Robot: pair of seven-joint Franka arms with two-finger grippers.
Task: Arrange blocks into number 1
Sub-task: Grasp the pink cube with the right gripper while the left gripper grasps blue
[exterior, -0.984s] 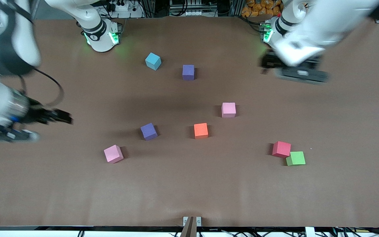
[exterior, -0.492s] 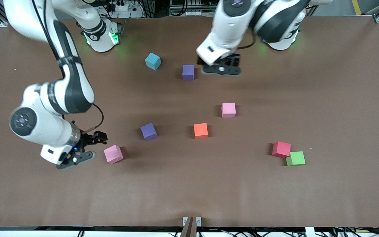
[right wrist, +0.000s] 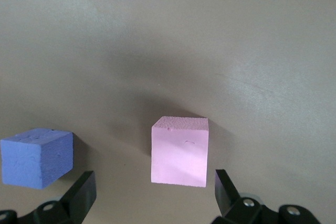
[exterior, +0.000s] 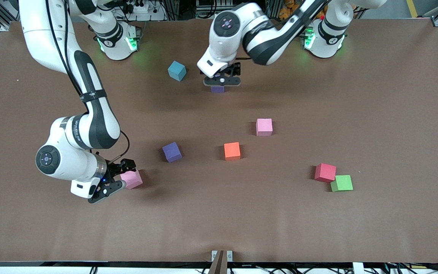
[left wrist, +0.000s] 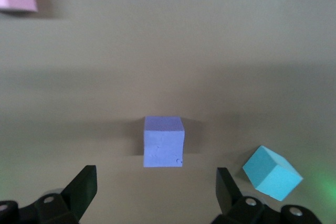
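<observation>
Eight cubes lie scattered on the brown table. My left gripper [exterior: 222,81] hangs open over one purple cube [exterior: 217,90]. In the left wrist view this purple cube [left wrist: 163,141] lies just ahead of that gripper [left wrist: 155,195], outside its fingers. My right gripper [exterior: 124,176] is open and well above a light pink cube [exterior: 132,179]. The right wrist view shows that pink cube [right wrist: 180,150] ahead of the open gripper [right wrist: 152,195], with the second purple cube [right wrist: 37,156] beside it. That second purple cube [exterior: 172,152], the orange-red cube [exterior: 232,151] and the other pink cube [exterior: 264,127] sit mid-table.
A light blue cube [exterior: 176,70] rests close to the left gripper, toward the right arm's end; it also shows as a light blue cube [left wrist: 273,172] in the left wrist view. A crimson cube [exterior: 325,172] and a green cube [exterior: 341,183] touch each other toward the left arm's end.
Both arms swung in over the table. The left gripper moved above the purple cube near the bases. The right gripper came down above the pink cube nearest the front camera. No cube moved.
</observation>
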